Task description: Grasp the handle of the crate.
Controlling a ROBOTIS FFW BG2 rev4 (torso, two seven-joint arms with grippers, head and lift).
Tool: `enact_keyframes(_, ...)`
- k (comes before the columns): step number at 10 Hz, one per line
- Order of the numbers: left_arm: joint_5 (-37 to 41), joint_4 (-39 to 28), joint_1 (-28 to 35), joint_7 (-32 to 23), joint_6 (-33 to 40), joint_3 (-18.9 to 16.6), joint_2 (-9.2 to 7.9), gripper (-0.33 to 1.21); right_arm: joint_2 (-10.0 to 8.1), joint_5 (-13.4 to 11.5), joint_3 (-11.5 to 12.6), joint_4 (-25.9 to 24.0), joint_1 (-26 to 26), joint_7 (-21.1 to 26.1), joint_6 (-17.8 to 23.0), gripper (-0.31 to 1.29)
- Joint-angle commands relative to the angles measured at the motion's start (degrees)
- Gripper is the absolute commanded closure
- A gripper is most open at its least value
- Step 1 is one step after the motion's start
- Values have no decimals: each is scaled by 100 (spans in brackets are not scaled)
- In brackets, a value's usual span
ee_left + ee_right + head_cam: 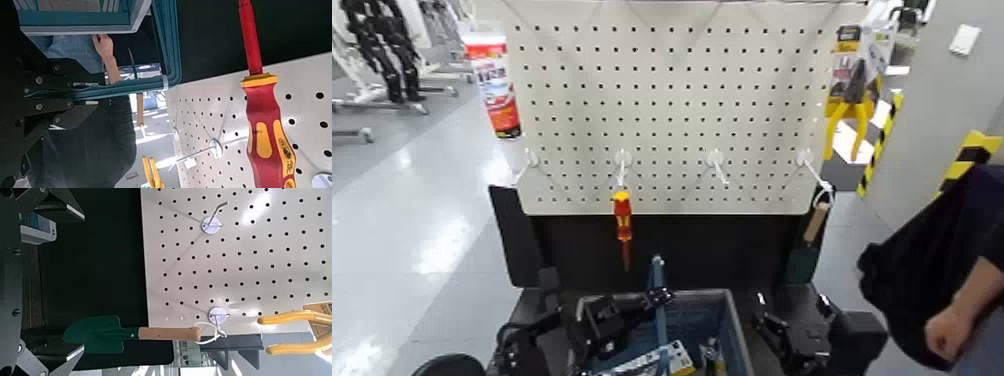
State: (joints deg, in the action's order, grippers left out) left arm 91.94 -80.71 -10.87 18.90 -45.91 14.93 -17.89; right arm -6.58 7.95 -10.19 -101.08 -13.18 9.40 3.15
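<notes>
1. Handle of the crate: it is a thin blue strap that stands straight up from the middle of the crate, low in the head view, right under the screwdriver.
2. Behind everything stands a big white pegboard full of little holes, with four white hooks in a row.
3. A person's dark sleeve and hand show at the right edge of the head view, well away from the crate.
4. The blue-grey crate sits in front of the board, between the two arms. Small boxes lie inside it.
5. The left gripper is closed around the handle. The black fingers reach to the strap, and they are nearly shut. They squeeze it.
6. The right gripper waits on the right side of the crate, apart from the handle. Its claw is wide open.
7. A red and white tube hangs at the board's top left corner.
8. Yellow pliers hang at the board's top right.
9. A green trowel with a wooden grip hangs from the far right hook.
10. A red and yellow screwdriver hangs from the second hook, tip down.
</notes>
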Motion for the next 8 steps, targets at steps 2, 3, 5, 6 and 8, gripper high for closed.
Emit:
enact_keyframes(2, -1, -217, 155, 8, 38, -104, 66, 119, 7, -4, 0, 1, -9, 0, -16, 14)
enact_keyframes(3, -1, -349, 225, -1, 38, -140, 75, 119, 7, -4, 0, 1, -9, 0, -25, 14)
enact_keyframes(5, 35, -630, 375, -27, 47, -192, 110, 119, 7, -4, 17, 1, 0, 0, -43, 14)
enact_keyframes(6, 87, -718, 436, -53, 55, -201, 128, 119, 7, -4, 17, 1, 0, 0, -43, 14)
enact_keyframes(8, 219, -920, 551, -124, 91, -219, 154, 119, -10, -13, 17, 1, 9, 0, -43, 14)
